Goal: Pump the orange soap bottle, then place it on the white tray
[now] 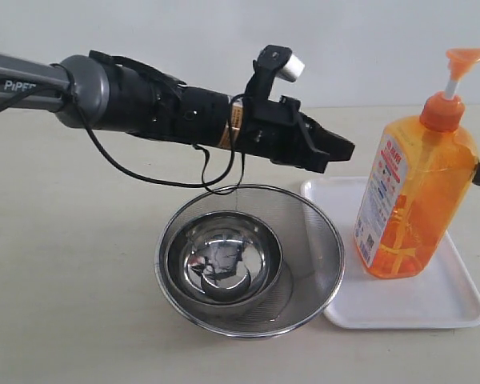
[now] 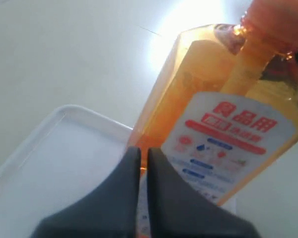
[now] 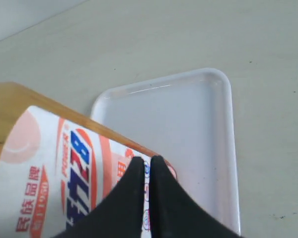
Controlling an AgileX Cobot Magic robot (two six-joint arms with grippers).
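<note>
The orange soap bottle [image 1: 412,200] stands upright on the white tray [image 1: 432,308] at the right, with its pump head raised. My left gripper [image 1: 340,152] hangs shut and empty in the air above the strainer's right rim, pointing at the bottle from a short gap to its left. In the left wrist view the shut fingertips [image 2: 143,151] sit before the bottle [image 2: 228,124] and the tray [image 2: 54,158]. My right gripper [image 3: 145,159] is shut with nothing between its fingers, close to the bottle's label [image 3: 49,173], above the tray [image 3: 188,124].
A round steel mesh strainer [image 1: 320,240] holding a steel bowl [image 1: 224,256] stands just left of the tray and under my left arm. A black cable loops down from that arm toward the strainer's far rim. The rest is beige tabletop.
</note>
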